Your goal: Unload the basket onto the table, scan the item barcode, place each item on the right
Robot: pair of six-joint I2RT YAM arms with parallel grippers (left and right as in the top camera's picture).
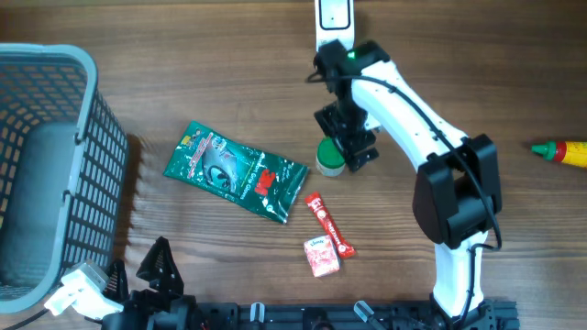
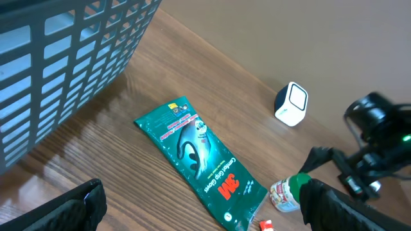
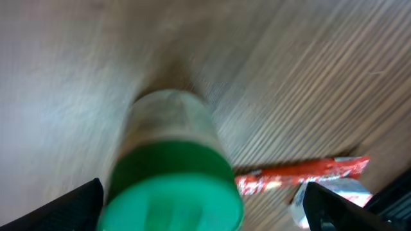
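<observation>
The thing to scan looks like the little jar [image 1: 330, 158] with the green lid. It sits on the wooden table [image 1: 220, 55], about in the middle, just beside the right end of the green glove pack [image 1: 234, 170]. The right gripper [image 1: 348, 139] hangs right over it. In the right wrist view the two fingers are spread wide, one on each side of the lid, and they are not squeezing it. There is clear room on one side. On the other side I cannot tell if the finger touches the lid. The jar seems to stand up with its lid on top, so its long way points up at the gripper and its round side faces the fingers. I think the fingers only need to close in from both sides to catch it. The white scanner [image 1: 331, 14] is at the far edge of the table, past the jar and almost straight behind it, so the jar would have to go that way, with its label turned to the scanner. I cannot see a barcode on it from here. The left gripper [image 2: 205, 208] is far off, down at the near left by the gray basket [image 1: 87, 119], with its fingers spread wide and nothing in them. So the right arm is much closer to the jar.
</observation>
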